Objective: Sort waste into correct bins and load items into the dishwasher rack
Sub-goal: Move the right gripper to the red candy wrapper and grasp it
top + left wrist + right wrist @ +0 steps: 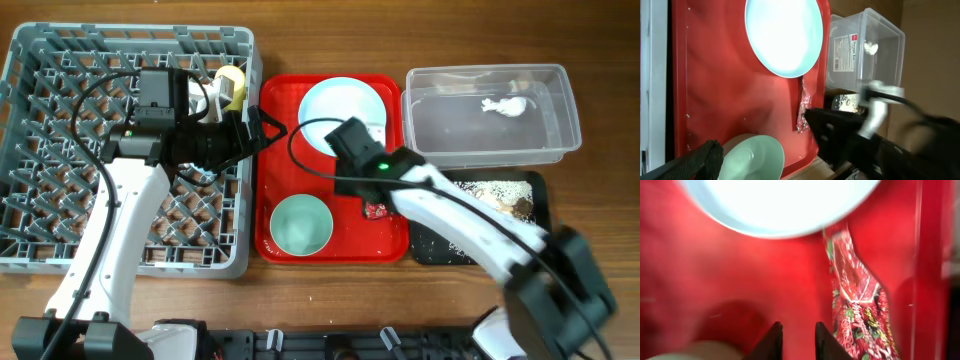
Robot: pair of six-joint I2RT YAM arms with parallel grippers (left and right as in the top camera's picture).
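Note:
The red snack wrapper (377, 210) lies on the red tray's right side below the light blue plate (340, 112). In the right wrist view the wrapper (857, 310) is just right of my right gripper (799, 342), which is slightly open and empty over bare tray. The pale green bowl (300, 225) sits at the tray's front left. My left gripper (268, 122) hovers open and empty at the tray's left edge; one of its fingers (707, 160) shows beside the bowl (752, 160). The yellow cup (232, 88) is in the grey rack (60, 100).
The clear tub (480, 72) at the back right holds the white tissue (505, 105). The black tray (543, 190) in front of it holds crumbly food scraps (495, 190). The red tray (280, 100) lies between the rack and the bins. My right arm crosses the black tray.

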